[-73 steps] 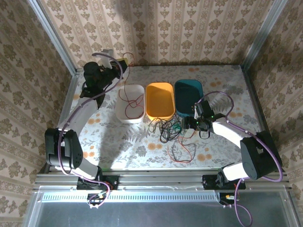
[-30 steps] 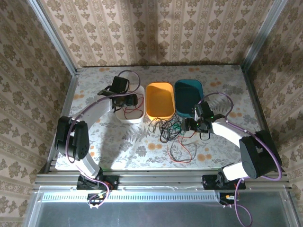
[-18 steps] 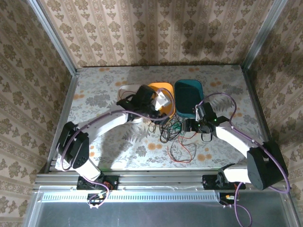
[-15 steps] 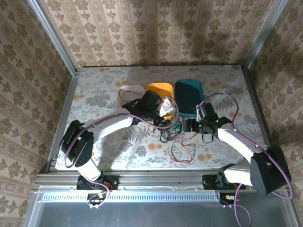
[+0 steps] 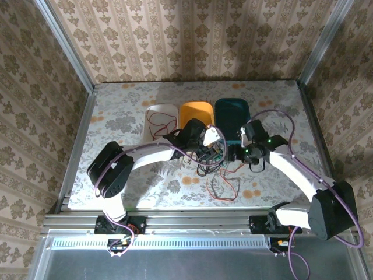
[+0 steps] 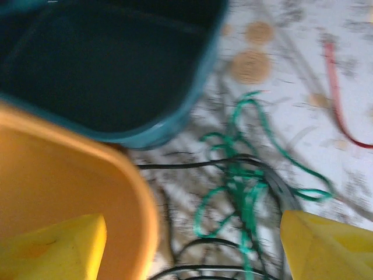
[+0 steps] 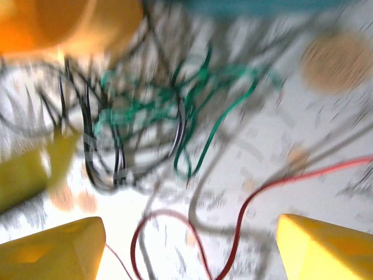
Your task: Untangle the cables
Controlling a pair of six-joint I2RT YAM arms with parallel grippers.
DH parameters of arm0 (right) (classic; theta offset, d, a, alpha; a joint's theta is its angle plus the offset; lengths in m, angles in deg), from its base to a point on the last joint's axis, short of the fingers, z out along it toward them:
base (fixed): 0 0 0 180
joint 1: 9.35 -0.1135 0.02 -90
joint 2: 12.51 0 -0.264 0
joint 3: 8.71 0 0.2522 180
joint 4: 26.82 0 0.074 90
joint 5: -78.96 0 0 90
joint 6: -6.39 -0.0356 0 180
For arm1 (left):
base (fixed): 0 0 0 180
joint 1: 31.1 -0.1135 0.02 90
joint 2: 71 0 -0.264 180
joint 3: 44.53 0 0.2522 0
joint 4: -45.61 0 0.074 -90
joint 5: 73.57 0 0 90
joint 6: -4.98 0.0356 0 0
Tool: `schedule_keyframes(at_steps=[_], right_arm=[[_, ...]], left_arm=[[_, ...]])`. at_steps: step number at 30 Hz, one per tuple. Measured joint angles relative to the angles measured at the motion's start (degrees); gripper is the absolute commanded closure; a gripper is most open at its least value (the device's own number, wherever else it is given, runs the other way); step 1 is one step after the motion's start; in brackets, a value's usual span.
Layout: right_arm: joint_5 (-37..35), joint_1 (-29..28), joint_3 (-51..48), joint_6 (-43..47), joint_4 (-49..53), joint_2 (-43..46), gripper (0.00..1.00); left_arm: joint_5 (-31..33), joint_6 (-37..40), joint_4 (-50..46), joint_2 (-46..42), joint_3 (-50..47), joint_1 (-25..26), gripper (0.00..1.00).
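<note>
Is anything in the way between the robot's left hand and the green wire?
Nothing covers it. The green wire lies bare between the fingers of the open left hand, tangled with black wires. The orange bin has its rim by one finger and might catch it.

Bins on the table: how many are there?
3, side by side: a white bin on the left with a red cable in it, an orange bin in the middle, a teal bin on the right. Probably none is hidden.
</note>
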Motion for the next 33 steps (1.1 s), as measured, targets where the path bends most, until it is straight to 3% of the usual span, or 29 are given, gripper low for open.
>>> schedule_keyframes(at_steps=[5,10,22,25,29,33], right_arm=[[-1.38,-8.31,0.02,0.92,5.66,-1.44,0.22],[-6.6,-13.22,3.45,1.9,7.61,-9.4,0.21],[-17.51,-15.08,10.36,2.93,7.63,-19.06,0.21],[-19.37,-14.69,10.56,2.95,6.78,-20.09,0.28],[-19.56,-13.77,10.56,3.54,5.62,-20.41,0.43],[-17.94,-13.46,10.54,4.26,5.27,-20.41,0.46]], left_arm=[[6.21,-4.0,4.63,-2.38,-2.82,-1.38,0.19],[8.22,-7.48,7.3,-5.88,-4.11,-3.56,0.19],[9.27,-12.04,9.05,-7.39,-6.23,-5.97,0.19],[9.27,-12.52,9.11,-7.39,-6.23,-5.97,0.19],[8.7,-12.94,9.22,-7.39,-6.23,-5.97,0.19],[6.49,-12.92,9.2,-7.54,-6.25,-6.16,0.19]])
